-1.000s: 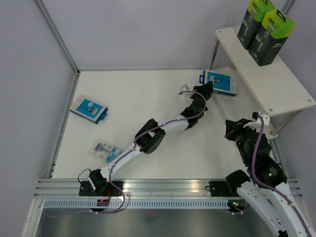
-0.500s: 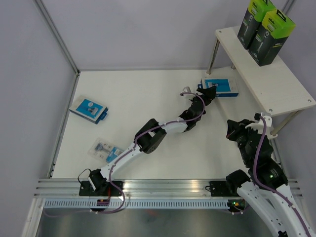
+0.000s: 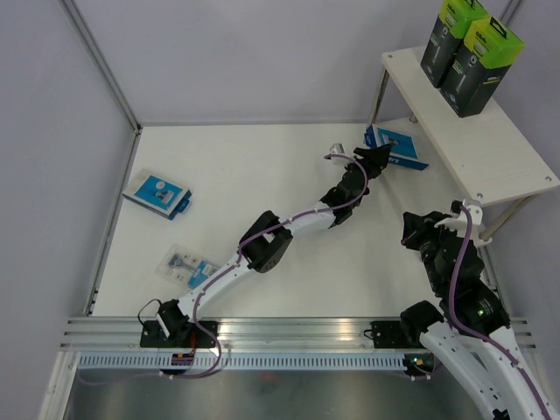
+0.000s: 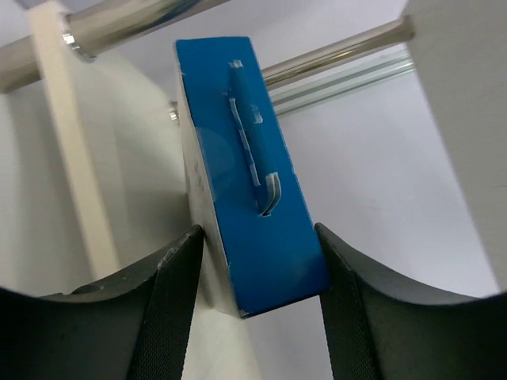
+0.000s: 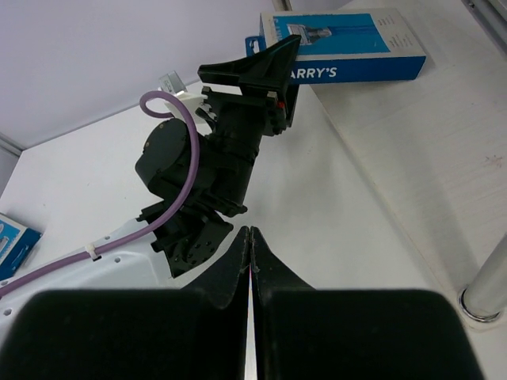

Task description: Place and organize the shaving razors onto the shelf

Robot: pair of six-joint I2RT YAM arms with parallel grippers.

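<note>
My left gripper (image 3: 378,156) is part open around a flat blue-and-white razor box (image 3: 398,147) and holds it tilted on edge at the near end of the shelf (image 3: 499,149), by the lower board (image 5: 412,158). In the left wrist view the box (image 4: 253,182) sits between both fingers (image 4: 170,301). Two tall black boxes with lime-green tops (image 3: 446,39) (image 3: 481,66) stand on the top board. A second blue-and-white box (image 3: 157,192) and the clear blister pack (image 3: 188,265) lie on the table at the left. My right gripper (image 3: 411,229) is shut and empty in front of the shelf.
Silver shelf legs (image 3: 380,92) (image 5: 483,297) stand at the table's right side. A metal frame post (image 3: 101,61) and grey walls close off the left and back. An aluminium rail (image 3: 289,332) runs along the near edge.
My left gripper has shifted the blue-and-white box slightly right at the shelf and tipped it up on edge. The right arm has hardly moved.
</note>
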